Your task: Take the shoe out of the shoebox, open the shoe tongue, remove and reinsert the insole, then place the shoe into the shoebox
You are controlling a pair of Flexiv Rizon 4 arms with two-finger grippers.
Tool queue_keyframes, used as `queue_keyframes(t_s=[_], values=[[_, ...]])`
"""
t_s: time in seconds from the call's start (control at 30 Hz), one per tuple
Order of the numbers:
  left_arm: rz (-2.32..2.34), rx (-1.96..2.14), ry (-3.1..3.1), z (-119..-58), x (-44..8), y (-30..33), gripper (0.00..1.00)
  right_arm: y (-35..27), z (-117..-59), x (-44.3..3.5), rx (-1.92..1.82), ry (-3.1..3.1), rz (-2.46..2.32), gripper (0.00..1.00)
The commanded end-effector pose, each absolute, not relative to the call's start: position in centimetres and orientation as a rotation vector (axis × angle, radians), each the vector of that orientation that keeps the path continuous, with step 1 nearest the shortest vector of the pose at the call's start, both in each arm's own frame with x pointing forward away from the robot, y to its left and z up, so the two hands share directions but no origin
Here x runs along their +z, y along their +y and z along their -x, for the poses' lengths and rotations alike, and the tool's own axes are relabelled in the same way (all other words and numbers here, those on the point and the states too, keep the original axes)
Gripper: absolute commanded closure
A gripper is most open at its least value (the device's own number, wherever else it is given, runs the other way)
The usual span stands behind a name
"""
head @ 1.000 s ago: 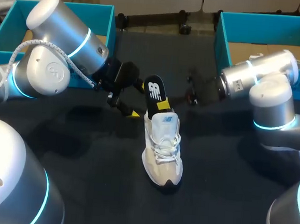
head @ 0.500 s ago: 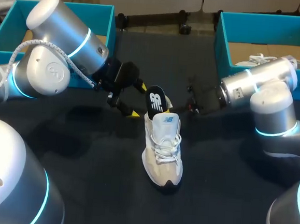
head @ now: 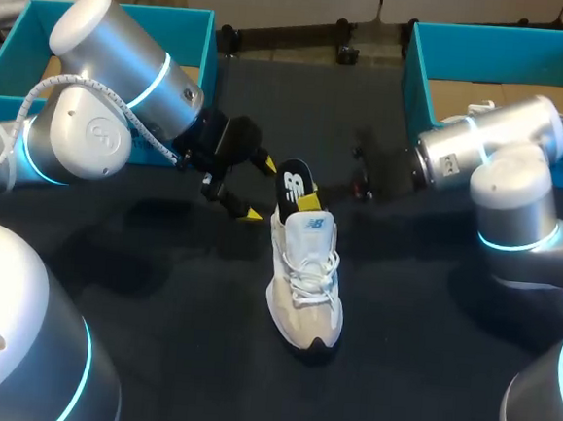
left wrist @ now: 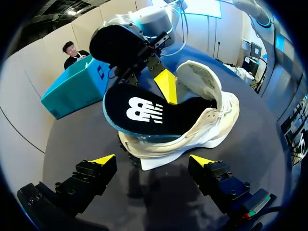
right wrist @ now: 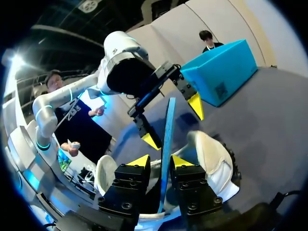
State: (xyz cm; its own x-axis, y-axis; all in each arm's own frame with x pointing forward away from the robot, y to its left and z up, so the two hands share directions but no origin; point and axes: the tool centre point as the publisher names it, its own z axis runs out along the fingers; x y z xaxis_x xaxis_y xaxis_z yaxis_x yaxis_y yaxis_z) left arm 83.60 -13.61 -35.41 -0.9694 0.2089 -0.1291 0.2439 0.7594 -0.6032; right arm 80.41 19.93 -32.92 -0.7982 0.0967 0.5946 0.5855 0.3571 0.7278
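A white shoe [head: 305,281] stands on the dark table, toe toward me. Its black insole [head: 292,185] sticks up out of the heel opening. In the left wrist view the insole [left wrist: 144,113] lies tilted over the shoe [left wrist: 202,125], just ahead of my left gripper [left wrist: 153,161], which is open and holds nothing. My right gripper [right wrist: 160,161] straddles the insole's blue edge [right wrist: 167,134] with its fingers slightly apart, and a gap shows on one side. From the head view my left gripper [head: 247,183] sits just left of the insole and the right gripper [head: 307,199] at its right side.
A teal shoebox [head: 419,75] stands at the back right, with something white inside near its right wall. Another teal box [head: 21,53] stands at the back left behind my left arm. Dark table surface lies in front of the shoe.
The insole has tipped lower toward the shoe. My right gripper's fingers have parted from a tight grip on it. The left arm has not moved.
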Motion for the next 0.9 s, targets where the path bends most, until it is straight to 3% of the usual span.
queue_keyframes(t_s=[0.03,0.07,0.1,0.9], values=[[-0.372,-0.997,2.898,-83.6,-35.4,-13.7,0.00,20.7,-81.2,-33.0,-1.422,-2.168,0.588,0.83],[-0.372,-0.997,2.898,-83.6,-35.4,-13.7,0.00,20.6,-81.3,-33.3,-1.418,-2.164,0.592,0.95],[-0.372,-0.997,2.898,-83.6,-35.4,-13.7,0.00,20.5,-81.3,-33.4,-1.415,-2.158,0.593,1.00],[-0.372,-0.997,2.898,-83.6,-35.4,-13.7,0.00,19.1,-77.2,-35.4,-1.301,-2.096,0.683,1.00]])
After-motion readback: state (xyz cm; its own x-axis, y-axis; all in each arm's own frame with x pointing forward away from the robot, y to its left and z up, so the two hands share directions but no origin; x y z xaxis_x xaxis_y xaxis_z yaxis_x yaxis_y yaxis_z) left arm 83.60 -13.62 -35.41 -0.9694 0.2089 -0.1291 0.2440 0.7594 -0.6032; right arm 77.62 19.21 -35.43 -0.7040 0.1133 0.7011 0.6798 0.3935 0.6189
